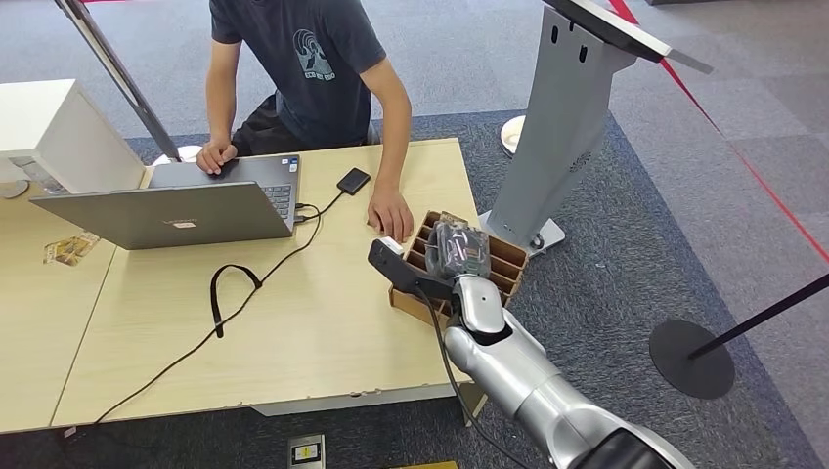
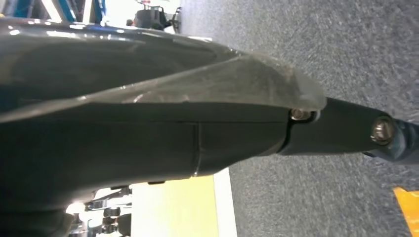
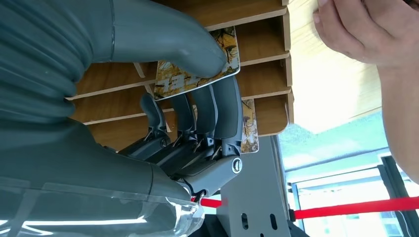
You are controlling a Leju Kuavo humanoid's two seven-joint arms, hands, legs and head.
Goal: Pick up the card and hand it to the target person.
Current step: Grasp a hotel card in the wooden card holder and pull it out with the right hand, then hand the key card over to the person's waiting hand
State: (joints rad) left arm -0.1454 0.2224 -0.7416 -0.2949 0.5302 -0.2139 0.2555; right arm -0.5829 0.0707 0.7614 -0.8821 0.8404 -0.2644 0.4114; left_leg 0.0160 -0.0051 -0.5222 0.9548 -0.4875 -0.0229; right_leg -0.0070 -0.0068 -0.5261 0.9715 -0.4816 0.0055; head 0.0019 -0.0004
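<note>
From the head view, my right hand sits over the brown slotted wooden card box at the pale wooden table's right edge, just beside the seated person's hand. In the right wrist view, thumb and fingers pinch the yellow patterned card at the box's slots. I cannot tell my left hand's state.

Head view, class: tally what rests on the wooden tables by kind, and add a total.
Laptops: 1
White boxes: 1
Slotted card boxes: 1
Black drives: 1
Black straps: 1
Loose cards: 1
Person's hands: 2
Total: 8
</note>
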